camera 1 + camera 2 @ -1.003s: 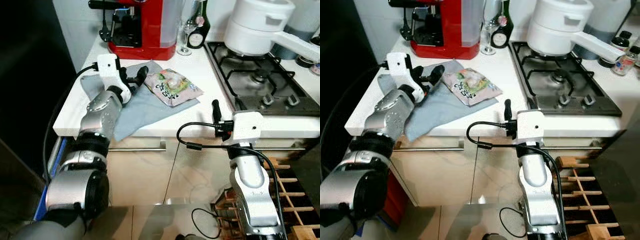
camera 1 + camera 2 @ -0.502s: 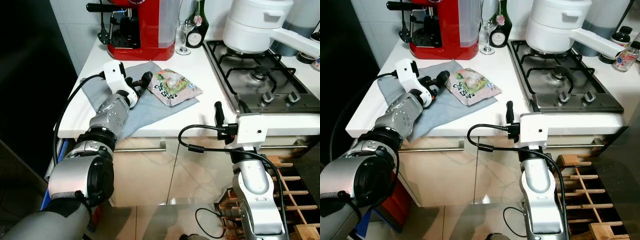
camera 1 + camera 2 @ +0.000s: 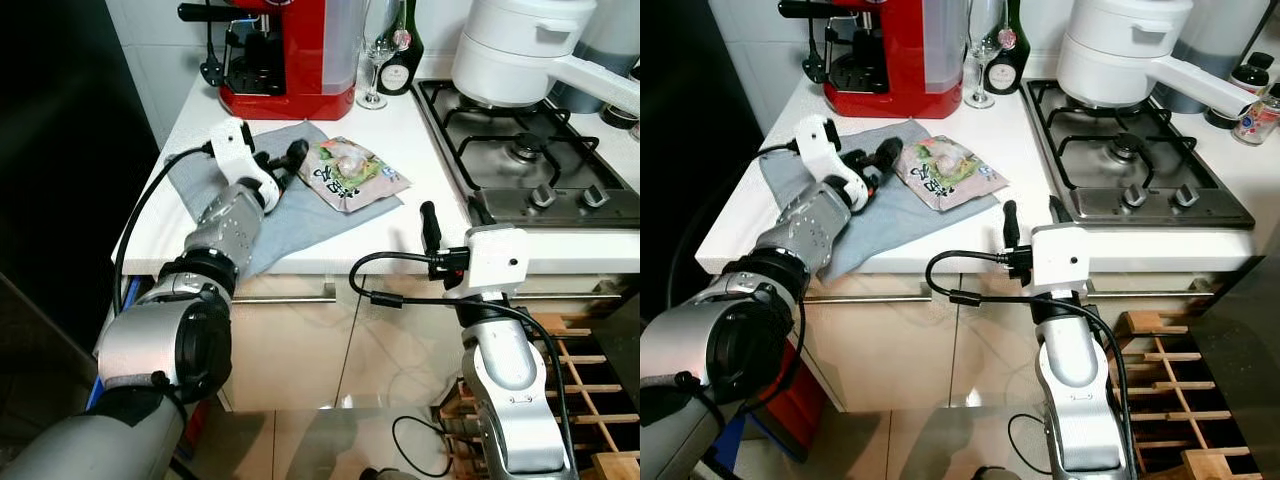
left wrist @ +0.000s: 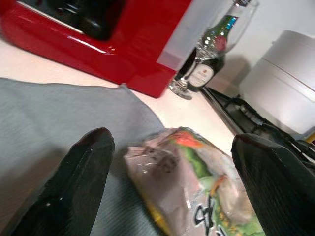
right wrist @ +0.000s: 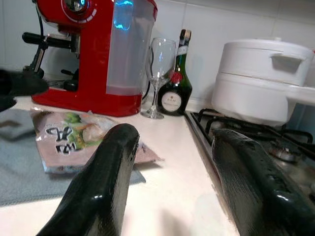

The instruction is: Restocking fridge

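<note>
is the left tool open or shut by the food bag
Open: in the left wrist view the left tool's two black fingers stand wide apart, the food bag lying on the grey cloth between them.

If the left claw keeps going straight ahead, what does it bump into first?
Most likely the food bag lying on the grey cloth: the open left claw points right at its near edge.
</note>
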You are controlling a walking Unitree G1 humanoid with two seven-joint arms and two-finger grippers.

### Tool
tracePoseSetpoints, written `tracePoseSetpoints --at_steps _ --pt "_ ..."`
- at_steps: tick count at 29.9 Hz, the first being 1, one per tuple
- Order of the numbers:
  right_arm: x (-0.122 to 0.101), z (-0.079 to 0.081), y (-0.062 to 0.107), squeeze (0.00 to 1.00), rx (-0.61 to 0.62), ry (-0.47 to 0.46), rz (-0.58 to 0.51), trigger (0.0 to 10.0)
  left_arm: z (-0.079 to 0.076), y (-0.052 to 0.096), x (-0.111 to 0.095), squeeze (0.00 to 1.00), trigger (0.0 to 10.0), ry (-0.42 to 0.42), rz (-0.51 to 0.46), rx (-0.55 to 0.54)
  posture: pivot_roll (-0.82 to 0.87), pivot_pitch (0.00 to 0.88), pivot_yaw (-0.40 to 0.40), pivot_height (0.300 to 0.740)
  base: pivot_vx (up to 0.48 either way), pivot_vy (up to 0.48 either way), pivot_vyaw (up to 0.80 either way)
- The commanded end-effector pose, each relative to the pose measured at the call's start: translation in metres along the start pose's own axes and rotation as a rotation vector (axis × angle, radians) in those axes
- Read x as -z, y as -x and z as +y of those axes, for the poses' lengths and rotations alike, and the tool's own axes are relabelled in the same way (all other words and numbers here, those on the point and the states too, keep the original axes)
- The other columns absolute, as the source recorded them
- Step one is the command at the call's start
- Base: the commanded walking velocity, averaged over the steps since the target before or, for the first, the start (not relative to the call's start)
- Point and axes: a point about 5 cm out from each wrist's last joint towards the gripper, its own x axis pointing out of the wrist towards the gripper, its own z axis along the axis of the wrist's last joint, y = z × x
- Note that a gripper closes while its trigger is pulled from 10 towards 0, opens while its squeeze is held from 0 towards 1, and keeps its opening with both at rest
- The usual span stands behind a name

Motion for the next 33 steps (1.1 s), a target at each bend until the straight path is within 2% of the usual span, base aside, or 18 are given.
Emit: tracePoseSetpoints --at_steps 1,3,6,8,9,10,11,12,13,14,16,19,20,22,24,25,29,33 --pt "-0.003 0.000 0.001 0.00 0.000 0.001 -0.004 10.0 -0.005 -0.002 0.004 0.00 10.0 -0.023 0.028 0.011 -0.24 0.023 0.050 0.740 0.000 0.000 0.00" --pt "-0.003 0.000 0.000 0.00 0.002 0.002 -0.003 10.0 -0.016 -0.004 0.013 0.00 10.0 -0.055 0.076 0.043 -0.24 0.019 0.050 0.740 0.000 0.000 0.00" --pt "-0.003 0.000 0.000 0.00 0.002 0.002 -0.003 10.0 -0.022 -0.004 0.020 0.00 10.0 -0.083 0.111 0.064 -0.24 0.018 0.049 0.740 0.000 0.000 0.00" --pt "-0.003 0.000 -0.002 0.00 0.000 0.003 -0.003 10.0 -0.026 -0.004 0.028 0.00 10.0 -0.138 0.154 0.075 -0.24 0.015 0.047 0.740 0.000 0.000 0.00" --pt "-0.003 0.000 -0.003 0.00 -0.001 0.002 -0.004 10.0 -0.028 -0.003 0.033 0.00 10.0 -0.274 0.181 0.087 -0.24 0.012 0.050 0.740 0.000 0.000 0.00" --pt "-0.003 0.000 -0.003 0.00 -0.001 0.002 -0.004 10.0 -0.028 -0.003 0.033 0.00 10.0 -0.274 0.181 0.087 -0.24 0.012 0.050 0.740 0.000 0.000 0.00" --pt "-0.003 0.001 -0.003 0.00 -0.003 0.003 -0.005 10.0 -0.028 -0.003 0.034 0.00 10.0 -0.371 0.187 0.093 -0.24 0.011 0.050 0.740 0.000 0.000 0.00" --pt "-0.003 0.001 -0.003 0.00 -0.002 0.004 -0.008 10.0 -0.035 -0.005 0.032 0.00 10.0 -0.572 0.166 0.128 -0.24 0.007 0.052 0.740 0.000 0.000 0.00" --pt "-0.003 0.001 -0.003 0.00 0.001 0.003 -0.009 10.0 -0.041 -0.006 0.029 0.00 10.0 -0.671 0.137 0.153 -0.23 0.002 0.054 0.740 0.000 0.000 0.00" --pt "-0.003 0.001 -0.003 0.00 0.001 0.003 -0.009 10.0 -0.041 -0.006 0.029 0.00 10.0 -0.671 0.137 0.153 -0.23 0.002 0.054 0.740 0.000 0.000 0.00" --pt "-0.002 0.001 -0.004 0.00 0.006 0.002 -0.009 10.0 -0.049 -0.006 0.030 0.00 10.0 -0.764 0.112 0.204 -0.22 0.000 0.054 0.740 0.000 0.000 0.00" --pt "0.000 0.002 -0.006 0.00 0.008 -0.004 -0.007 10.0 -0.051 -0.001 0.051 0.00 10.0 -0.795 0.195 0.278 -0.21 0.000 0.052 0.740 0.000 0.000 0.00" --pt "0.000 0.002 -0.006 0.00 0.008 -0.004 -0.007 10.0 -0.051 -0.001 0.051 0.00 10.0 -0.795 0.195 0.278 -0.21 0.000 0.052 0.740 0.000 0.000 0.00" --pt "0.001 0.004 -0.009 0.00 0.002 -0.009 -0.008 10.0 -0.049 0.006 0.070 0.00 10.0 -0.787 0.290 0.341 -0.20 0.000 0.050 0.740 0.000 0.000 0.00" --pt "0.001 0.004 -0.009 0.00 0.002 -0.011 -0.008 10.0 -0.048 0.008 0.074 0.00 10.0 -0.785 0.311 0.362 -0.19 0.000 0.050 0.740 0.000 0.000 0.00" --pt "0.002 0.004 -0.010 0.00 0.005 -0.014 -0.008 10.0 -0.051 0.010 0.079 0.00 10.0 -0.773 0.327 0.416 -0.19 0.000 0.048 0.740 0.000 0.000 0.00" --pt "0.003 0.004 -0.011 0.00 0.006 -0.015 -0.008 10.0 -0.056 0.013 0.080 0.00 10.0 -0.754 0.311 0.500 -0.18 0.000 0.046 0.740 0.000 0.000 0.00" --pt "0.004 0.004 -0.012 0.00 0.004 -0.013 -0.009 10.0 -0.063 0.016 0.069 0.00 10.0 -0.700 0.236 0.608 -0.18 0.000 0.041 0.740 0.000 0.000 0.00"
